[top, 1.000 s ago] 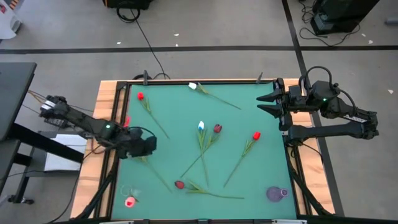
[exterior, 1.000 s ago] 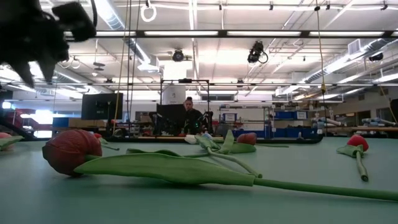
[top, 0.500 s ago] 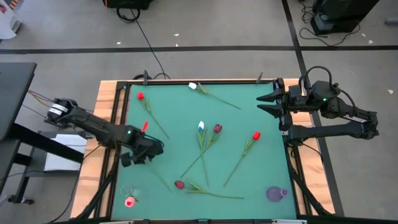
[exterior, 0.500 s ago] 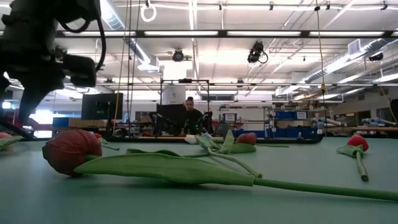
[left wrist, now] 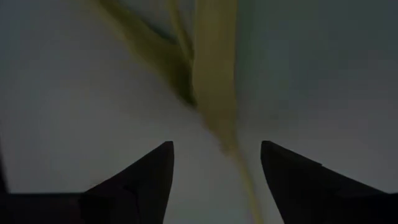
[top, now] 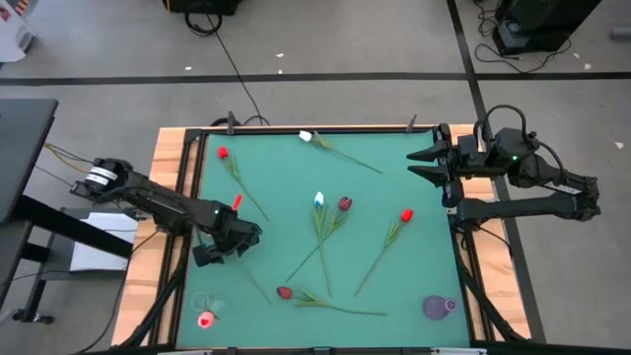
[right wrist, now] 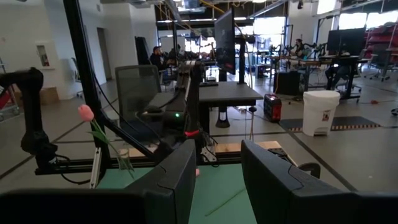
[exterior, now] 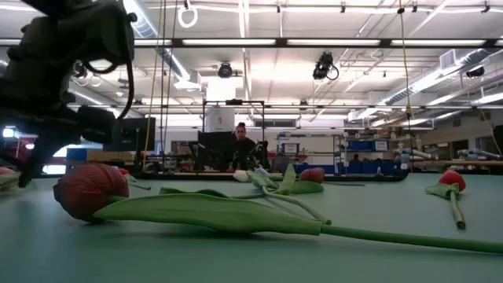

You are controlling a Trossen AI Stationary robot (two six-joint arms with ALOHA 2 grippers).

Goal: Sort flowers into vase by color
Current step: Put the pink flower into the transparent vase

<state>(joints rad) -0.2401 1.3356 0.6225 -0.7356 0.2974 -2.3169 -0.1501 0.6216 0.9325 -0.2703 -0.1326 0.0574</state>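
Left tool (top: 235, 242): fingers spread, hovering low over the green worktop (top: 414, 207), nothing pinched.
Flower stem (left wrist: 214, 81): lies directly beneath and between the left tool's fingers, its leaves just ahead.
Handling: likely light, thin, springy; may slip or roll.
Grip: mid-stem, clear of the leaves.
Right tool (top: 419, 163): parked at the worktop's edge, fingers apart.

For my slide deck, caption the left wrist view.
Open left end effector poised over an artificial tulip's thin green stem on the green table mat.

no readable text, labels or signs
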